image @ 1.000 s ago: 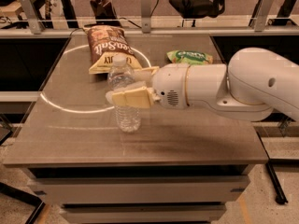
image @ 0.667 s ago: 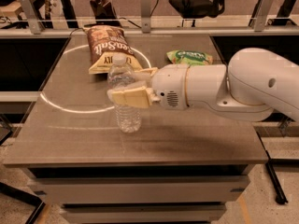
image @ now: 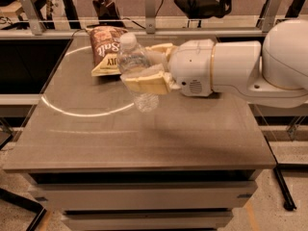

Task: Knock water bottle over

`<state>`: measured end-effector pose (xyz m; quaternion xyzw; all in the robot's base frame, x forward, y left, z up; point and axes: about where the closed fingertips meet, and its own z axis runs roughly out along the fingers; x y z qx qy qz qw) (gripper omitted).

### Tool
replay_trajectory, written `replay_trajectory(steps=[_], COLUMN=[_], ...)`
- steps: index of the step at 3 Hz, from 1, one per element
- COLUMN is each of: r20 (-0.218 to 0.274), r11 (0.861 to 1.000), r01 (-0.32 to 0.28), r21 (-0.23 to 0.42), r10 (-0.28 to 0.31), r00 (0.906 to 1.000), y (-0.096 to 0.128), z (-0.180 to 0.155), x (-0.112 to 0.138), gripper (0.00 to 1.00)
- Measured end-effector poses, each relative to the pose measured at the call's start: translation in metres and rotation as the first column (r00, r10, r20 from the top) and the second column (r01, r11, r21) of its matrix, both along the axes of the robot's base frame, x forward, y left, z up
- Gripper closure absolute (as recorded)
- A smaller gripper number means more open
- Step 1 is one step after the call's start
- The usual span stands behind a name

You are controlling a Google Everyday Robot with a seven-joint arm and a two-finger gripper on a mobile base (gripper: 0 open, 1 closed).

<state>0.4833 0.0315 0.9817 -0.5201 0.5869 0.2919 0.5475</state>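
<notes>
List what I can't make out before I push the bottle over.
Middle of the bottle: camera view, covered by the end effector reaching in from the right.
Base of the bottle: camera view, unclear whether it rests on the table.
Right side of the bag: camera view, hidden behind bottle and end effector.
The arm: camera view, cut off by the right edge.

Our arm (image: 250, 66) is bulky and white, rounded segments with tan seams; its cream claw (image: 135, 67) hangs over the bench (image: 192, 138).
</notes>
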Motion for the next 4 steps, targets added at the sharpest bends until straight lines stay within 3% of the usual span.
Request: replay_trajectory(steps=[1,2,3,4], r20=[0.183,0.316,0.389,0.391], r11=[0.991,0.954,0.858,0.742], r01=[-0.076,-0.186,-0.326,-0.381], r21=[-0.112,-0.235,-0.398,-0.551], r10=[0.096,0.256,0.480,0.633], r00=[0.9783,0.9135,0.7864,0.6683], y=[-0.006,-0.009,-0.018,-0.026], z=[0.013,0.005,-0.028,-0.055], x=[-0.008,-0.004,0.009,0.017], gripper=[1.00,1.00,1.00,1.00])
